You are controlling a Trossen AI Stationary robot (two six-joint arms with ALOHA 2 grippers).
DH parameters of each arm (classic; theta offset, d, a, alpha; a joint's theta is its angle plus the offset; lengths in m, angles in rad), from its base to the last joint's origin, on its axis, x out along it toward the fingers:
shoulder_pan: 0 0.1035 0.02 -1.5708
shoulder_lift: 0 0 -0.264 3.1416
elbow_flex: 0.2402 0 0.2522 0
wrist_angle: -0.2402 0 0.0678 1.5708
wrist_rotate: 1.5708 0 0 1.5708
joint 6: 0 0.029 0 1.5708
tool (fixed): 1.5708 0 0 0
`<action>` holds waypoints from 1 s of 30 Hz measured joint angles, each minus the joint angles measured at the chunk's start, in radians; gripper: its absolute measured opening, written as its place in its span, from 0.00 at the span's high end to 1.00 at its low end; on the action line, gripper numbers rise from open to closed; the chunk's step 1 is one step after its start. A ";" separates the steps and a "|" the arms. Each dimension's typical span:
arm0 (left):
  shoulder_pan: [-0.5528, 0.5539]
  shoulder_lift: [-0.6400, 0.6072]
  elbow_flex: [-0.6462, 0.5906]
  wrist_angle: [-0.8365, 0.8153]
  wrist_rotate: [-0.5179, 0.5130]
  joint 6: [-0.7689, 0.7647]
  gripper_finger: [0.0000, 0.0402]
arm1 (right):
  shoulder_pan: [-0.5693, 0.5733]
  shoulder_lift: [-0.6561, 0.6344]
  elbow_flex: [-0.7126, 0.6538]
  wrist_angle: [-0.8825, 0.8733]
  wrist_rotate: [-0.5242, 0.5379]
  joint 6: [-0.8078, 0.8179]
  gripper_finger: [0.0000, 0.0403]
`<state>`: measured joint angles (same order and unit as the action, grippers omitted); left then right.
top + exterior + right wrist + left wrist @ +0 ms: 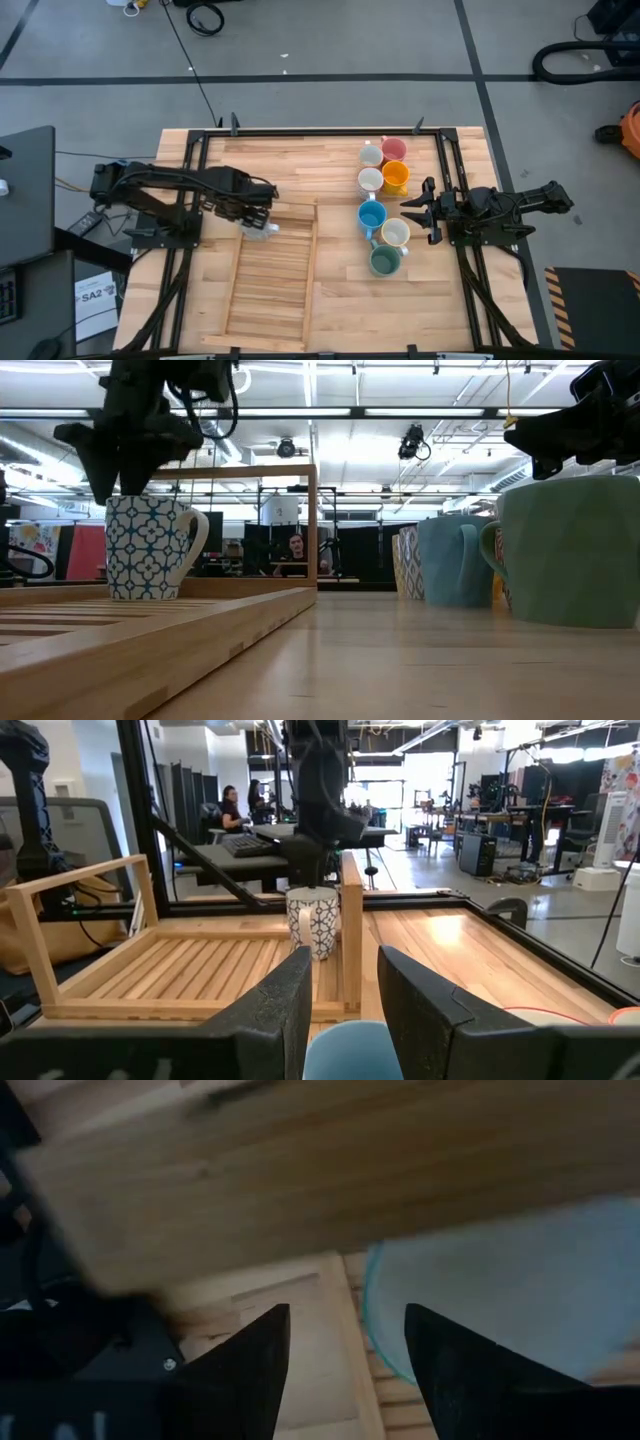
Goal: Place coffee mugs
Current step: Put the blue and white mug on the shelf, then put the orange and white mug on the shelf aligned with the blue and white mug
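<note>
A white mug with a blue pattern (150, 547) stands upright on its base at the far left corner of a slatted wooden tray (268, 285). My left gripper (128, 478) hangs just above its rim, pointing down and open; the wrist view shows the fingers apart with the mug's rim (385, 1330) beside them. Several more coffee mugs stand in a cluster on the table's right half, among them a pink one (394, 150), an orange one (396, 177), a blue one (372, 215) and a teal-green one (385, 261). My right gripper (408, 212) waits level and open, right of the blue mug.
The tray's raised frame (350, 920) stands right beside the patterned mug. Black rails (450, 200) run along the table's left and right sides. Bare wood lies between the tray and the mug cluster. People sit at desks in the room beyond the table.
</note>
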<state>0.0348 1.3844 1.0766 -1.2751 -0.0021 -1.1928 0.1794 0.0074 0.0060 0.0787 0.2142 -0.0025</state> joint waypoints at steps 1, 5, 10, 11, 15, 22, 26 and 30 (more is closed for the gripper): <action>0.000 -0.015 0.011 -0.006 0.001 0.002 0.49 | 0.000 0.000 0.000 0.002 0.000 0.000 0.69; 0.000 -0.073 0.057 -0.014 0.005 0.072 0.49 | 0.000 0.000 0.000 0.003 -0.002 0.000 0.69; 0.000 -0.144 0.114 -0.013 0.005 0.234 0.49 | 0.000 0.000 0.000 0.002 -0.002 0.000 0.69; 0.000 -0.154 0.124 -0.014 0.006 0.275 0.49 | 0.000 0.000 0.000 0.002 -0.002 0.000 0.69; 0.000 -0.193 0.152 0.014 0.005 0.442 0.49 | 0.000 0.000 0.000 0.002 -0.002 0.000 0.69; 0.000 -0.212 0.163 0.135 0.006 0.766 0.49 | 0.000 0.000 0.000 0.003 -0.002 0.000 0.69; 0.000 -0.211 0.163 0.237 0.005 0.908 0.49 | 0.000 0.000 0.000 0.011 -0.002 0.000 0.69; 0.001 -0.211 0.163 0.323 0.005 0.992 0.49 | 0.000 0.001 0.000 0.044 -0.002 0.000 0.69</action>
<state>0.0353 1.1732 1.2392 -0.9524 0.0031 -0.2011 0.1794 0.0082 0.0062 0.1227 0.2127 -0.0021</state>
